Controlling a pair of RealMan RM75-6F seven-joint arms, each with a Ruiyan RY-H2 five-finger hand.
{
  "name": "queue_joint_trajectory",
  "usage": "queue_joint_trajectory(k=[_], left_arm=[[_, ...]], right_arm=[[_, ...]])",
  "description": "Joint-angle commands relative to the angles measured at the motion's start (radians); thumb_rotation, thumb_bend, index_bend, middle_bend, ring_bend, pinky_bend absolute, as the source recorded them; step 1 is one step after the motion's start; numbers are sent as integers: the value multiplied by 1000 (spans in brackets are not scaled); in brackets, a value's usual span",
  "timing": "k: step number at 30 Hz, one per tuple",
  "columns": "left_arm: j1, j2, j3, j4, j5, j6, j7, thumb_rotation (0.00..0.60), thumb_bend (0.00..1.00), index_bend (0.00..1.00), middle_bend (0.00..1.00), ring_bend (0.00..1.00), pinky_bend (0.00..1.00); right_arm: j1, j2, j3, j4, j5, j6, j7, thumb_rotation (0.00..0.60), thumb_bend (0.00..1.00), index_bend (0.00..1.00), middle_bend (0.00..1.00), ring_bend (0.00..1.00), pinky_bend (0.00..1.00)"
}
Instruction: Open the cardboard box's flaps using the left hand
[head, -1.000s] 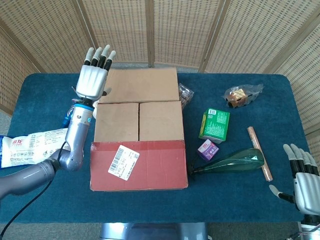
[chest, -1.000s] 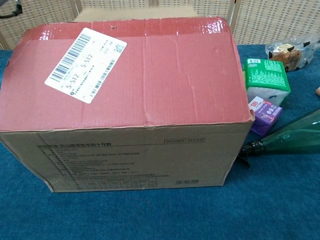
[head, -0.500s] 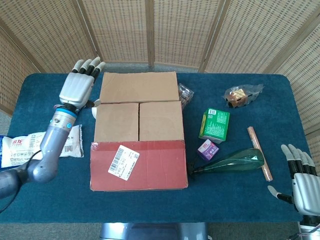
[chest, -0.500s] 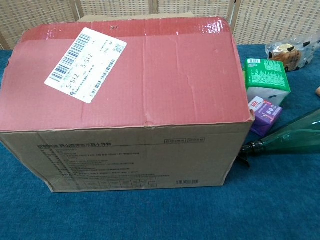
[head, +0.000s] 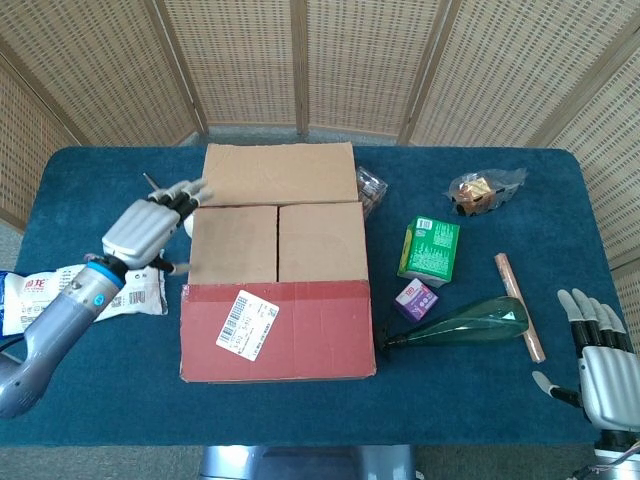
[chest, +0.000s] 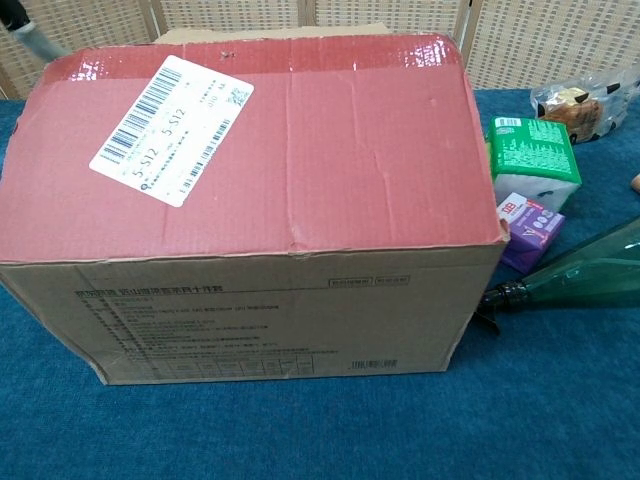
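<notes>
The cardboard box (head: 277, 262) stands mid-table; its far flap (head: 279, 173) is folded back, and two brown inner flaps (head: 276, 243) lie shut. Its red-taped near panel (head: 300, 330) carries a white label. In the chest view the box (chest: 260, 200) fills most of the frame. My left hand (head: 148, 226) hovers at the box's left side, empty, with its fingers stretched toward the upper left corner. Whether they touch the box I cannot tell. A grey sliver of the left hand (chest: 25, 32) shows at the chest view's top left. My right hand (head: 600, 352) hovers open at the table's near right corner.
A white snack packet (head: 40, 297) lies under my left forearm. Right of the box lie a green carton (head: 430, 250), a small purple box (head: 415, 298), a green bottle (head: 465, 323), a wooden stick (head: 518, 305) and a clear snack bag (head: 483, 190). A wicker screen stands behind.
My left hand has come down from a raised pose at the box's far left corner and drawn back leftward, now hovering beside the box. The box's flaps and right hand are unchanged.
</notes>
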Motion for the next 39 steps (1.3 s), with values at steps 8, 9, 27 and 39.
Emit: queue_joint_trajectory(k=[8, 9, 27, 39], left_arm=[[53, 78, 57, -95, 206, -28, -275, 600, 0, 0, 0, 0, 217], [53, 78, 58, -95, 212, -26, -294, 600, 0, 0, 0, 0, 218], [64, 142, 89, -92, 329, 57, -498, 600, 0, 0, 0, 0, 219], [61, 193, 119, -70, 451, 104, -754, 600, 0, 9, 0, 0, 208]], right_arm=[[-4, -5, -3, 0, -11, 9, -7, 600, 0, 0, 0, 0, 0], [-4, -5, -3, 0, -12, 10, -7, 600, 0, 0, 0, 0, 0], [-3, -4, -7, 0, -16, 3, -6, 600, 0, 0, 0, 0, 0], [1, -20, -9, 4, -13, -3, -35, 600, 0, 0, 0, 0, 0]])
